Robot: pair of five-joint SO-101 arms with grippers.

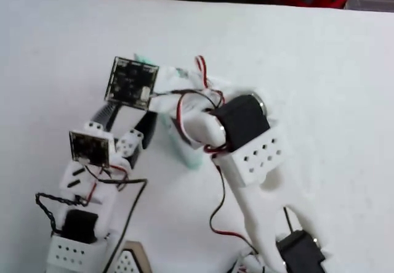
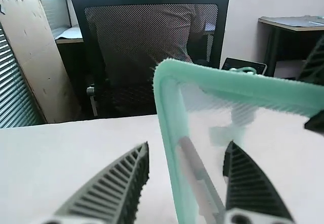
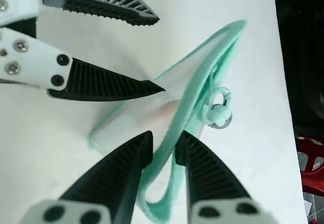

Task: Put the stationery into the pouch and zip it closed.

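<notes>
High view: both arms meet over the middle of the white table. The right arm reaches in from the near right, the left arm from the near left. The pouch lies under them, with slivers of its mint edge showing between the links. Contents can't be read from here.

Left wrist view: the left gripper is spread wide, fingers either side of the pouch's upright end edge and not clamped on it. Through the clear wall, a grey pen-like item lies inside, along that edge.

Right wrist view: the right gripper is closed down on the mint zip band, the band pinched between its two fingers. The zip pull, with its ring, sits partway along the band, just beside the gripper but not held by it. At the near end the band splits into a loop, so the mouth looks open there. A faint pinkish shape shows inside; can't identify it.

Status (judgement): stationery appears loaded and none is seen loose on the table. The zip is not fully run, so closing is left. The pull is yet to be grasped.
</notes>
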